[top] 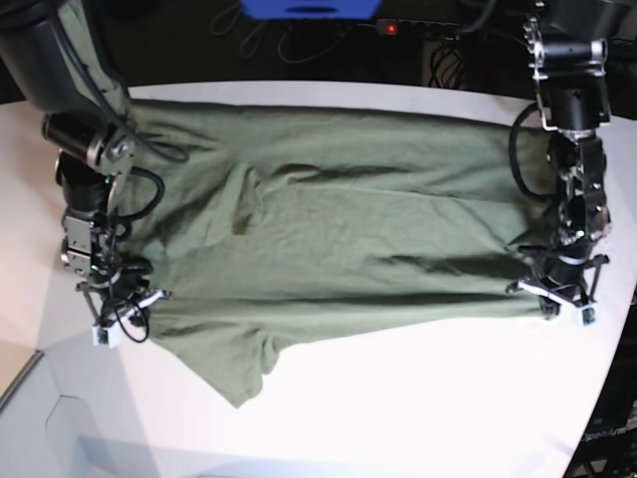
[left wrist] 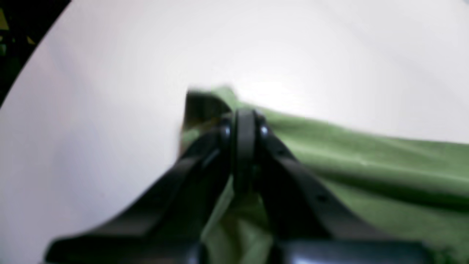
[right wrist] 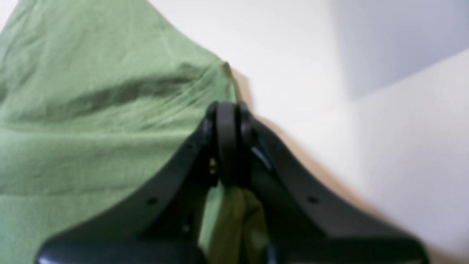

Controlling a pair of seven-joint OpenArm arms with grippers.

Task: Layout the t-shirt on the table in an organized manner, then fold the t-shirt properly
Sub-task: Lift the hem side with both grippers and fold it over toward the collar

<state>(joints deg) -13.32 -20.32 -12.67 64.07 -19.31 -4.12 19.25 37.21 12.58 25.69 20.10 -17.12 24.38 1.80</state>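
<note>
1. Tabletop: white, smooth, curved edge. The near part is bare; the garment covers the middle and far part in the base view.

2. T-shirt: olive-green, plain, wrinkled. It lies spread wide across the tabletop, stretched left to right between the 2 hands. 1 sleeve sticks out toward the near side, left of centre. Creases and a shallow fold run across the middle of the cloth. The far edge lies close to the far rim of the tabletop.

3. Right hand: at the left of the base view, at the near-left edge of the t-shirt. In the right wrist view the right hand has its black jaws pressed together on green cloth, with fabric bunched between them and the t-shirt spreading away to the left.

4. Left hand: at the right of the base view, at the near-right edge of the t-shirt. In the left wrist view, which is blurred, the left hand is closed on a pinch of cloth, the t-shirt trailing to the right over the tabletop.
</note>
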